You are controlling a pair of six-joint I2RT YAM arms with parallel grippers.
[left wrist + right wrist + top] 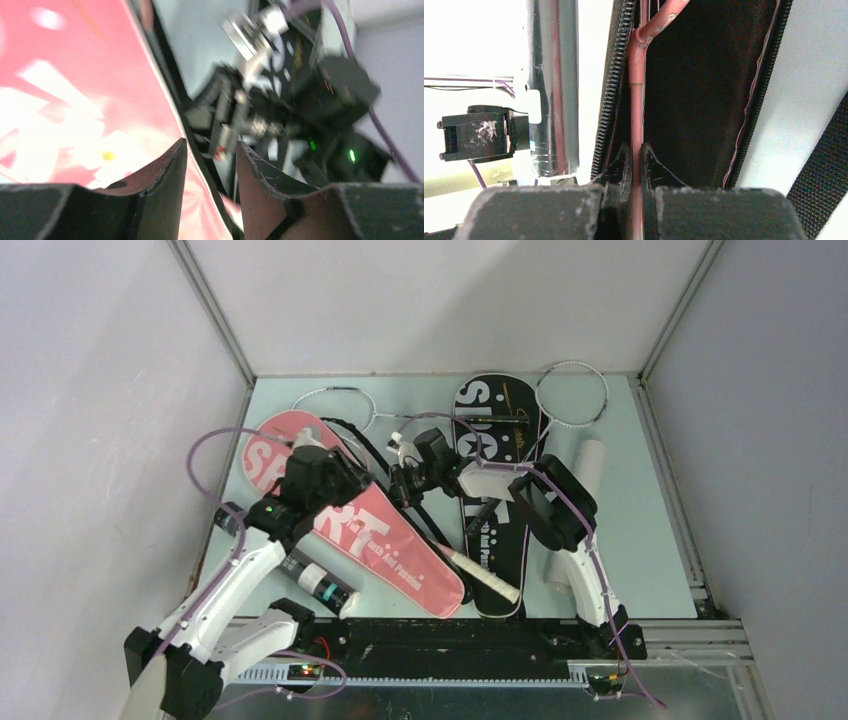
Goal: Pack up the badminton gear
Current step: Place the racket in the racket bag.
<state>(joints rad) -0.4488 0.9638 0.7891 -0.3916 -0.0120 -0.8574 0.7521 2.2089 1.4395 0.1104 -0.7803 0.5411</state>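
The right tool [635, 150] is clamped on the thin pink racket shaft [636, 115] inside the open black zippered cover [694, 90], the left tool [210, 147] apart and empty at the edge of the pink fabric cover [75, 100]; seating the racket seems in hand, next sliding it fully home.

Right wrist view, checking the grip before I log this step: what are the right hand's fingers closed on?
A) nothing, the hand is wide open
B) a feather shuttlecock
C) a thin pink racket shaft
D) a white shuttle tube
C: the right hand is shut on the thin pink racket shaft, which runs up between its fingers against the black cover.
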